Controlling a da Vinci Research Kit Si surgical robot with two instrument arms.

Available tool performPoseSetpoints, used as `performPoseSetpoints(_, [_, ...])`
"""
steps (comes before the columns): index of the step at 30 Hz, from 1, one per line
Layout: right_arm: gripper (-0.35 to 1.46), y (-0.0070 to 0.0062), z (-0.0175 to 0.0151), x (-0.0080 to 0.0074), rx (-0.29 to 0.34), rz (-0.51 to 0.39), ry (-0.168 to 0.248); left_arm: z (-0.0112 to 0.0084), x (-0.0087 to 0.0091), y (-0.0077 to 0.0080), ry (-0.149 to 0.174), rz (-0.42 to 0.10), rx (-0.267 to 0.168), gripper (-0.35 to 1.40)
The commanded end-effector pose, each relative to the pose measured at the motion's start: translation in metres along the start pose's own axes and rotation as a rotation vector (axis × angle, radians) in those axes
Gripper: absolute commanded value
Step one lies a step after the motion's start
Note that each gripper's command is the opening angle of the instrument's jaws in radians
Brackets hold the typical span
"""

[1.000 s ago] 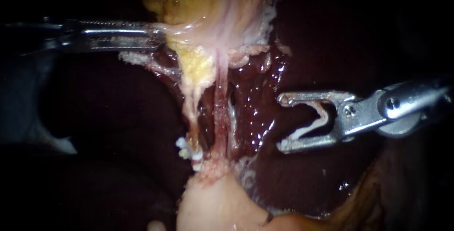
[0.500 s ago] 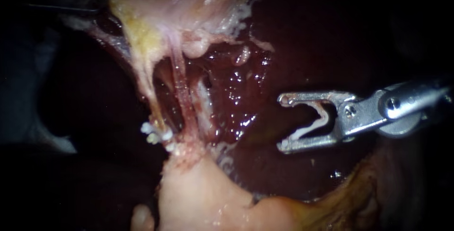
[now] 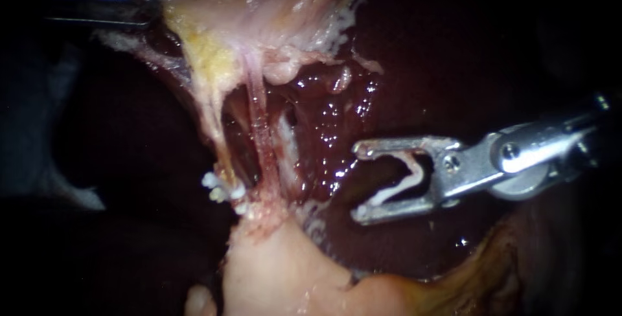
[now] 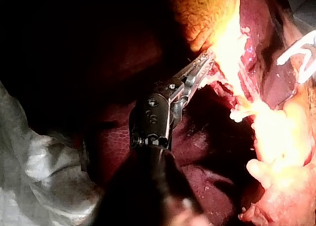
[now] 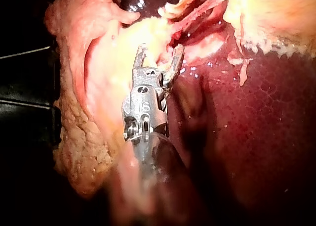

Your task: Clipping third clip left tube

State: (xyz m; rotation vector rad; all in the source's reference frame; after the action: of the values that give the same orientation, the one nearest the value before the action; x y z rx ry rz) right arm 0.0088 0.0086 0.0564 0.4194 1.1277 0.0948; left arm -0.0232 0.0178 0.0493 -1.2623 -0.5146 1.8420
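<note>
Glistening dark liver (image 3: pixel 337 122), left instrument (image 3: pixel 150 6) clamped on pale tissue (image 3: pixel 214 37), right instrument (image 3: pixel 357 182) with spread jaws holding a white clip (image 3: pixel 395 188) right of the left tube (image 3: pixel 219 138), white cloth (image 4: pixel 29 176) beside the left shaft

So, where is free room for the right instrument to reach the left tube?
Free: the bare liver between the right instrument, loaded clip in its jaws, and the right tube. Crowded: the left tube lies beyond it, clips at its base.
</note>
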Motion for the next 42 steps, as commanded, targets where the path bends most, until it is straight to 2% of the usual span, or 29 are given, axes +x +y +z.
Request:
performPoseSetpoints(1, [0.47, 0.0001, 0.0005, 0.0002, -0.003, 0.004, 0.004, 0.0001, -0.0001, 0.0, -0.001, 0.002, -0.003, -0.35])
performPoseSetpoints(9, [0.48, 0.0014, 0.0048, 0.002, 0.013, 0.07, 0.062, 0.0009, -0.0006, 0.0002, -0.002, 0.005, -0.007, -0.35])
performPoseSetpoints(16, [0.48, 0.0024, 0.0066, 0.0026, 0.027, 0.105, 0.081, 0.0009, -0.0006, 0.0003, -0.002, 0.005, -0.007, -0.35])
performPoseSetpoints(21, [0.48, 0.0033, 0.0075, 0.0021, 0.022, 0.128, 0.083, 0.001, -0.0005, 0.0003, -0.003, 0.005, -0.01, -0.35])
performPoseSetpoints(31, [0.49, 0.0047, 0.0097, -0.0002, 0.024, 0.135, 0.082, 0.0012, -0.0005, 0.0006, -0.004, 0.005, -0.011, -0.35])
performPoseSetpoints(35, [0.49, 0.0049, 0.0104, -0.0003, 0.054, 0.126, 0.114, 0.0013, -0.0005, 0.0006, -0.003, 0.005, -0.011, -0.35])
performPoseSetpoints(42, [0.48, 0.0052, 0.012, 0.0003, 0.117, 0.149, 0.2, 0.0016, -0.0006, 0.0007, -0.003, 0.005, -0.009, -0.35])
